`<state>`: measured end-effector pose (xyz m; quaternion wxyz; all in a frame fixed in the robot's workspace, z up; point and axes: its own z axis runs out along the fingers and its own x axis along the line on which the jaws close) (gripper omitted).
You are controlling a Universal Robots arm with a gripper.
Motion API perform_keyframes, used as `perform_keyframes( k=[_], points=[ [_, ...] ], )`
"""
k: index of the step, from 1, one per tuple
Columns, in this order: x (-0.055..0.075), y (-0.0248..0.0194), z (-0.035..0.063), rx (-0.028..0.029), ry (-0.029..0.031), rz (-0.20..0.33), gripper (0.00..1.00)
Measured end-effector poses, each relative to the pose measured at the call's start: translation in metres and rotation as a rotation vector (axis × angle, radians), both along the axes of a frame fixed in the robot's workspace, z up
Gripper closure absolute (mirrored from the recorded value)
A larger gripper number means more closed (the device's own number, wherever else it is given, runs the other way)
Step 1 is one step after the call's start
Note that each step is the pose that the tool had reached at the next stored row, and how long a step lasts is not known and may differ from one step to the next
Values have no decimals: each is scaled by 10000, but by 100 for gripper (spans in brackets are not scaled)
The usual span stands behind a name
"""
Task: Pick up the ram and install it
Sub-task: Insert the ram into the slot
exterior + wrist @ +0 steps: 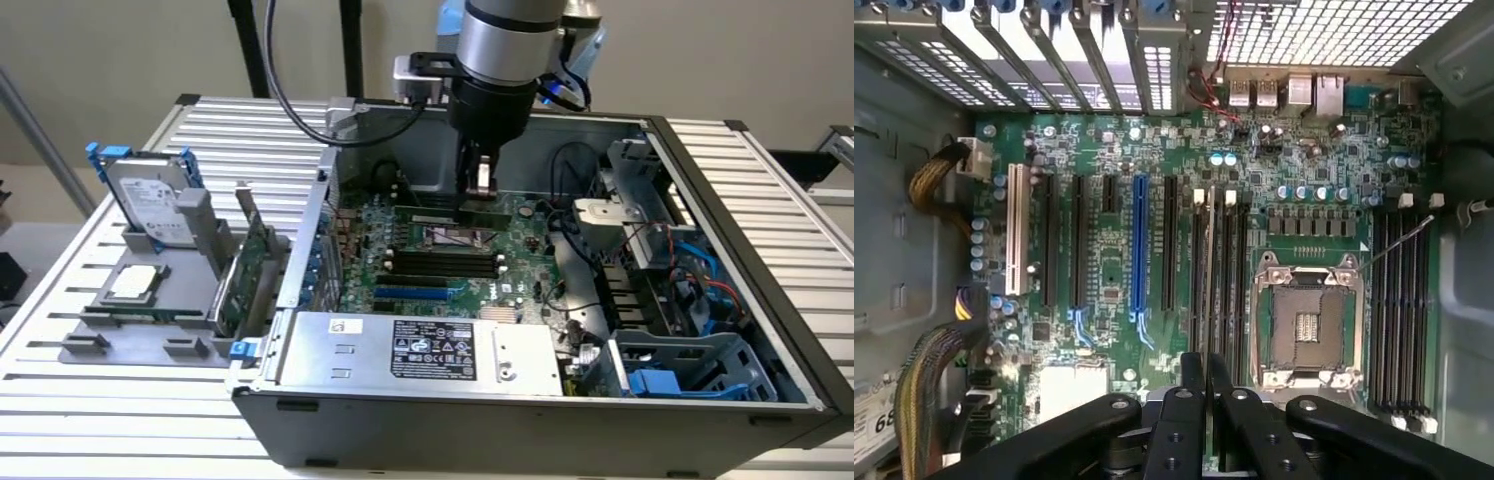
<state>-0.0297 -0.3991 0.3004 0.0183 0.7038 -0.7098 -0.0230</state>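
Note:
The ram (447, 217) is a thin green stick hanging level under my gripper (481, 195), inside the open computer case (534, 410). My gripper is shut on its upper edge. In the wrist view the ram (1211, 260) shows edge-on as a pale thin line running out from between the black fingers (1184, 400), with my gripper (1206, 365) shut on it. It lies in line with the bank of black memory slots (1226, 270) beside the CPU socket (1304, 320). Whether it touches a slot I cannot tell.
A second bank of memory slots (1399, 300) lies past the socket. Expansion slots (1139, 240) and cable bundles (939, 360) flank the board. At the exterior view's left, a grey rack holds a hard drive (147, 205) and a wide green card (254, 265). A power supply (414, 350) fills the case front.

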Motion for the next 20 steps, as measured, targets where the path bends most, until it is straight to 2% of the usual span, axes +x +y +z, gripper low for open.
perform_keyframes(
  k=[1, 3, 6, 7, 13, 20],
  points=[
    [0, 4, -18, -6, -5, 1, 100],
    [-3, 7, -86, -15, -100, 0, 100],
    [-9, 7, -132, -24, -200, 1, 100],
    [-15, 7, -148, -29, -215, 2, 100],
    [-48, 11, -258, -29, -243, 108, 100],
    [-50, 11, -386, -29, -249, 207, 100]
  ],
)
